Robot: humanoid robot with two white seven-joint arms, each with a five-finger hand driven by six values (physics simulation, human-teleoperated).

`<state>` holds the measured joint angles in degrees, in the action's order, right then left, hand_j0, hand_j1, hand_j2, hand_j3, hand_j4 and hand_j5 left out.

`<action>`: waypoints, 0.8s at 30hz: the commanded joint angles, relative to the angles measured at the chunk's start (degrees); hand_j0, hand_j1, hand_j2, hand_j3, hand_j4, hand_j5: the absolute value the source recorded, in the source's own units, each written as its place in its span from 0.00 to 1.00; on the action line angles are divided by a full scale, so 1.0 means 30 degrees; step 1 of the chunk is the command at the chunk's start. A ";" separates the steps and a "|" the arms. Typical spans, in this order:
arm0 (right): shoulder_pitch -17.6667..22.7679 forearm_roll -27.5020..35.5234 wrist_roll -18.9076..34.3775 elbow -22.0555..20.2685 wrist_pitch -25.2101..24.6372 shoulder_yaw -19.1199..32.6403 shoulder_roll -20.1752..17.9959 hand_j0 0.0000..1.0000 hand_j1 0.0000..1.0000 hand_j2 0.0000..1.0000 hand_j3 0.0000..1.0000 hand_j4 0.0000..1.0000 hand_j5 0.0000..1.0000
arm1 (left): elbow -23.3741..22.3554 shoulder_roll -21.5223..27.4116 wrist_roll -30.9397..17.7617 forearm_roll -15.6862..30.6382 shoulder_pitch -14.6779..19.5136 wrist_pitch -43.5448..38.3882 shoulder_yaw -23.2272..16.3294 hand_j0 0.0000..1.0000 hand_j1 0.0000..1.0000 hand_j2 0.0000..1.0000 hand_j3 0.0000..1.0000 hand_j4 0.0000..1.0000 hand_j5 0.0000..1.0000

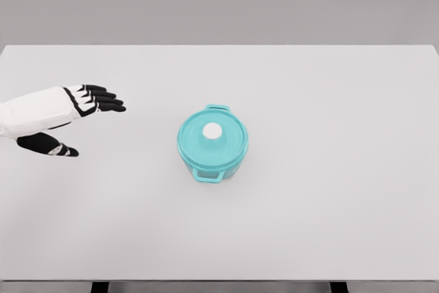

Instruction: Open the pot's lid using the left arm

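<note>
pot [212,147]: teal, two loop handles, mid-table
lid [213,136]: on, white knob [212,131]
left hand [65,116]: fingers spread, holding nothing, at pot's 9 o'clock

White shell on the left hand [58,116], with black fingers [103,99] banded white at joints, black thumb.

The single head view looked steeply down from above the near edge onto the table [329,169], covering nearly its whole top.

Bright, even, diffuse light; faint shadows, slightly soft render
</note>
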<state>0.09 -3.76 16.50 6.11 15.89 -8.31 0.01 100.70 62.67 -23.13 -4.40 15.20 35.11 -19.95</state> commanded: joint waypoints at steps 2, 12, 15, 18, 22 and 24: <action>0.0088 -0.0008 0.0007 0.0101 0.0006 -0.0012 -0.0002 1.00 1.00 1.00 1.00 1.00 1.00 | 0.0096 -0.0876 0.0006 0.0003 0.0175 -0.0037 -0.0234 1.00 1.00 1.00 1.00 1.00 1.00; 0.0059 -0.0008 -0.0022 0.0072 0.0006 0.0047 -0.0002 1.00 1.00 1.00 1.00 1.00 1.00 | -0.0693 -0.4569 -0.0052 -0.0349 1.0136 -0.0037 -0.9843 1.00 1.00 1.00 1.00 1.00 1.00; 0.0059 -0.0008 0.0007 0.0072 0.0006 0.0018 -0.0002 1.00 1.00 1.00 1.00 1.00 1.00 | -0.2275 -0.5859 -0.0140 -0.0232 1.1309 -0.0037 -1.0810 1.00 1.00 1.00 1.00 1.00 1.00; 0.0059 -0.0008 -0.0022 0.0072 0.0006 0.0046 -0.0002 1.00 1.00 1.00 1.00 1.00 1.00 | -0.3975 -0.6882 -0.0140 -0.0173 1.2070 -0.0037 -1.1307 1.00 1.00 1.00 1.00 1.00 1.00; 0.0088 -0.0008 -0.0022 0.0072 0.0006 0.0017 -0.0002 1.00 1.00 1.00 1.00 1.00 1.00 | -0.5705 -0.8554 -0.0140 -0.0466 1.2539 -0.0037 -1.2655 1.00 1.00 1.00 1.00 1.00 1.00; 0.0059 -0.0008 -0.0022 0.0072 0.0006 0.0017 -0.0002 1.00 1.00 1.00 1.00 1.00 1.00 | -0.5500 -0.8936 -0.0725 -0.0817 1.2569 -0.0037 -1.3096 1.00 1.00 1.00 1.00 1.00 1.00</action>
<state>0.26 -3.76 16.43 6.33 15.89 -8.24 0.01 85.19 37.69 -24.67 -6.68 53.00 35.11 -57.55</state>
